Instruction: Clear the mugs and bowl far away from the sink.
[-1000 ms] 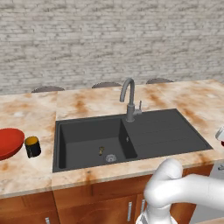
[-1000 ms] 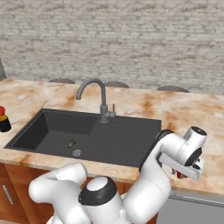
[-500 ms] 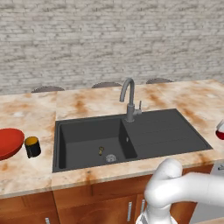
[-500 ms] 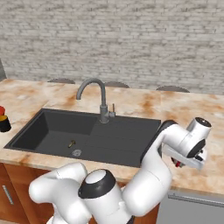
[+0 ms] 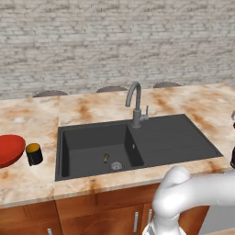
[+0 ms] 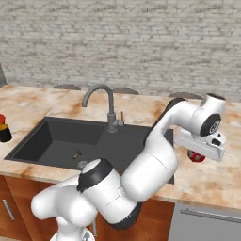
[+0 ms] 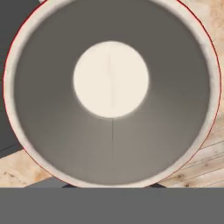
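Note:
The red mug (image 6: 196, 156) hangs under my gripper (image 6: 201, 150), which is shut on it, above the marble counter just right of the sink (image 6: 56, 141). In the hand view I look straight down into this mug's pale inside (image 7: 111, 78); its rim hides my fingertips. Far left of the sink (image 5: 92, 147) the black mug (image 5: 33, 154) with its yellow-orange inside stands upright on the counter, right beside the wide red bowl (image 5: 8, 149). The black mug (image 6: 4, 132) also sits at the left edge of the right base view.
A curved grey faucet (image 5: 134, 98) rises behind the basin, with the flat drainboard (image 5: 176, 137) to its right. Marble counter (image 5: 197, 98) stretches behind and right of the sink. Dark stool tops (image 5: 111, 88) line the counter's far edge before a brick wall.
The hand has risen and swung farther from the base with the red mug in it. The black mug and the bowl have stayed put.

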Tool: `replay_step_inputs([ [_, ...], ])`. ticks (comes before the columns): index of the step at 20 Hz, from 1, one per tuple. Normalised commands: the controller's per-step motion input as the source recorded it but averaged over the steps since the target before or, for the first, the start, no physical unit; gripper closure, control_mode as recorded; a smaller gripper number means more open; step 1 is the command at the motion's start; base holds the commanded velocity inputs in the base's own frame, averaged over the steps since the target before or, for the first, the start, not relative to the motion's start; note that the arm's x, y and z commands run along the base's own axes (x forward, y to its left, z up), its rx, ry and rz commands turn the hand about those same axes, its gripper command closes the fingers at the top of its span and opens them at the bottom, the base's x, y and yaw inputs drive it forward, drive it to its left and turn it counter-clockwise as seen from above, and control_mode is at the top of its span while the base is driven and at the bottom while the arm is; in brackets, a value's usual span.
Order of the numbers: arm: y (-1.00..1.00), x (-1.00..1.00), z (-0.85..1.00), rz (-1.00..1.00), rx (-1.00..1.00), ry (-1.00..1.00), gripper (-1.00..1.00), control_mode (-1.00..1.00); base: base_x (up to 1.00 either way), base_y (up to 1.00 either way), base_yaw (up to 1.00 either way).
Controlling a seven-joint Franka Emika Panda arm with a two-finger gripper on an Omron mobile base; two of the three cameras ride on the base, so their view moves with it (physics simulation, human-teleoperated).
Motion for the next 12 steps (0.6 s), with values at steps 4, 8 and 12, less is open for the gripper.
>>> replay_step_inputs([
  [4, 0.06, -0.25, 1.00, -0.13, -0.17, 0.27, 1.00, -1.00, 0.00, 0.00, 0.00],
  [8, 0.04, -0.96, 0.91, 0.02, 0.01, 0.01, 1.00, -1.00, 0.00, 0.00, 0.00],
  [12, 0.53, -1.00, 0.70, 0.18, 0.00, -0.12, 1.00, -1.00, 0.00, 0.00, 0.00],
])
